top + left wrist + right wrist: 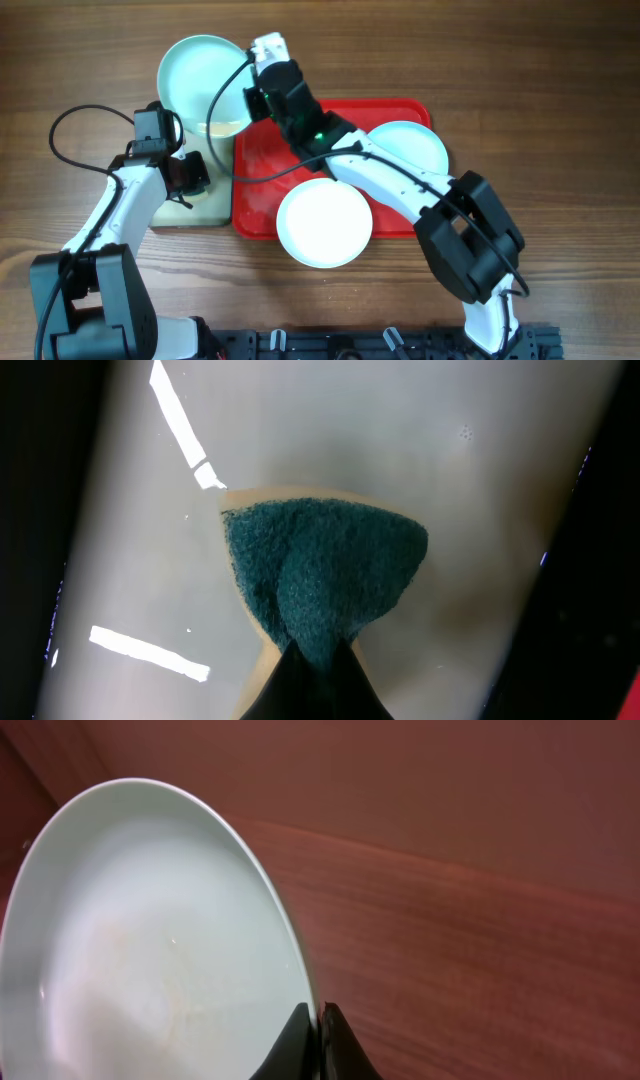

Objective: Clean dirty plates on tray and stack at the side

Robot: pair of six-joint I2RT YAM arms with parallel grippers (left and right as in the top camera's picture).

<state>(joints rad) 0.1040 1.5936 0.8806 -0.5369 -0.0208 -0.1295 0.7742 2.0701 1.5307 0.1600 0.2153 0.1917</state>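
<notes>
The right pincer (318, 1032) is closed on the rim of a light-blue plate (150, 940). Its two dark fingertips pinch the edge from either side, and the plate spreads away from them with its inside facing the wrist camera, faint streaks across it. Past the rim is the brown wooden table (480, 900). The plate is held up well above the table.

From above, the held plate is on the side of this pincer away from the red tray (262, 165), which lies directly behind the pincer under its arm. Farther back along the arm, a white plate (325, 222) sits over the tray's front rim. An other light-blue plate (412, 143) lies at the tray's far end, partly covered by the arm.

The left pincer (315, 655) is clamped on a green sponge (320, 570), which fans out from its fingertips onto the pale floor of a small tray (450, 480). That small tray stands just beside the red tray, and the held plate is just beyond it.
</notes>
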